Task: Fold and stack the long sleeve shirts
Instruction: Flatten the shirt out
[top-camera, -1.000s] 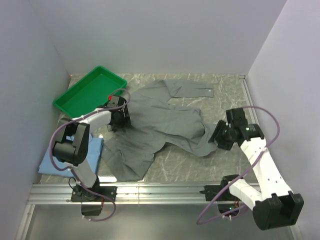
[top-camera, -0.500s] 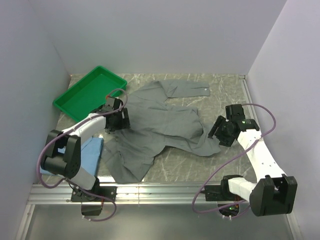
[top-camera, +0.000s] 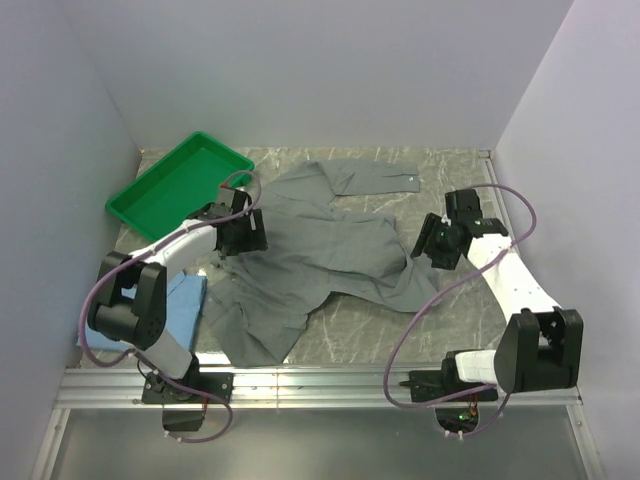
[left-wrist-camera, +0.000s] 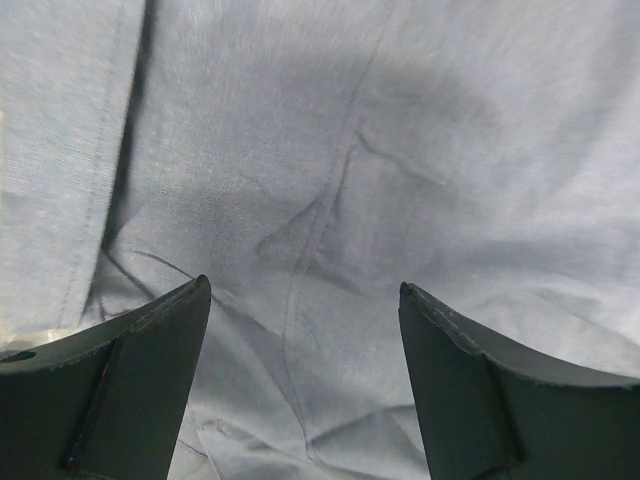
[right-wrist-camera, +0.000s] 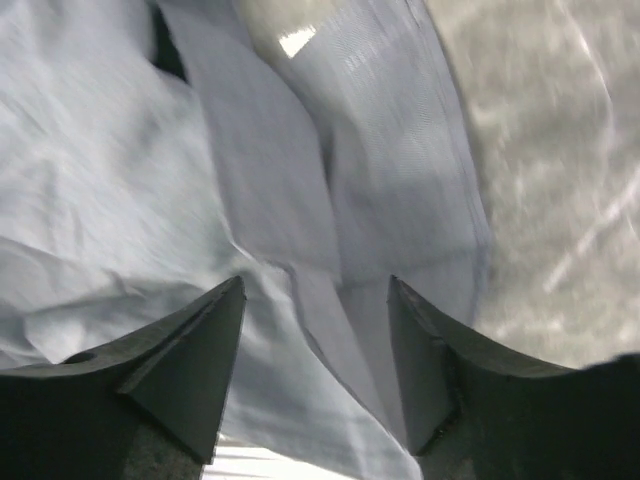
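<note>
The grey long sleeve shirt (top-camera: 320, 250) lies spread and rumpled across the middle of the table, one sleeve reaching toward the back (top-camera: 380, 180). The light blue shirt (top-camera: 185, 297) lies flat at the left, partly under my left arm. My left gripper (top-camera: 252, 232) hangs over the grey shirt's left edge. In the left wrist view it (left-wrist-camera: 303, 285) is open, with creased grey cloth (left-wrist-camera: 400, 150) below the jaws. My right gripper (top-camera: 425, 243) is at the shirt's right edge. It (right-wrist-camera: 316, 282) is open astride a fold of grey cloth (right-wrist-camera: 270, 170).
A green plastic tray (top-camera: 180, 185) stands at the back left, close behind my left gripper. White walls close in the table on three sides. Bare marbled tabletop (top-camera: 400, 320) shows in front of and right of the grey shirt, and in the right wrist view (right-wrist-camera: 560, 150).
My right arm swung back along the grey shirt's right edge, and the cloth there shifted slightly. My left gripper rose a little over the shirt.
</note>
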